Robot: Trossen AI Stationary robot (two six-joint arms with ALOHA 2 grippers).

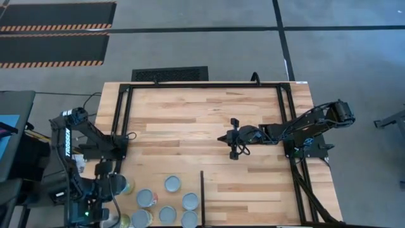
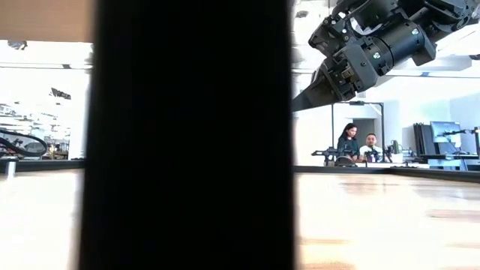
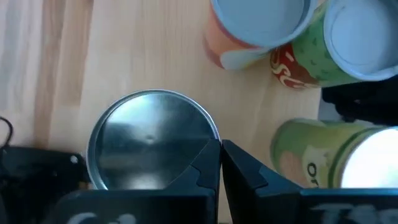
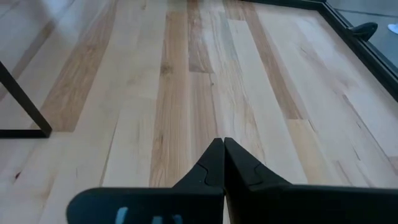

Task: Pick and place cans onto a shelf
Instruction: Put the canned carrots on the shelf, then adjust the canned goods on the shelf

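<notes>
Several cans stand upright on their bases at the table's near left point(image 1: 168, 201), most with silvery round tops. My left gripper point(image 1: 109, 212) is shut at the left end of this group. In the left wrist view its fingertips point(image 3: 221, 152) sit over the rim of a silvery-topped can point(image 3: 149, 140), with an orange-labelled can point(image 3: 258, 28) and two green-labelled cans point(image 3: 357, 43) beyond and beside it. My right gripper point(image 1: 221, 138) is shut and empty above the middle of the table; it also shows in the low view point(image 2: 296, 105). A thin dark upright divider point(image 1: 202, 196) stands right of the cans. My left gripper's shut fingertips point(image 3: 211, 162) stand at the edge of the silvery can's top point(image 3: 186, 146), coming from above. I cannot tell whether they touch it.
A black frame point(image 1: 120, 114) runs along the table's left, far and right sides. The dark upright point(image 2: 187, 135) fills the middle of the low view. People sit in the room beyond the table point(image 2: 358, 146). Bare wood lies under my right gripper point(image 4: 205, 81).
</notes>
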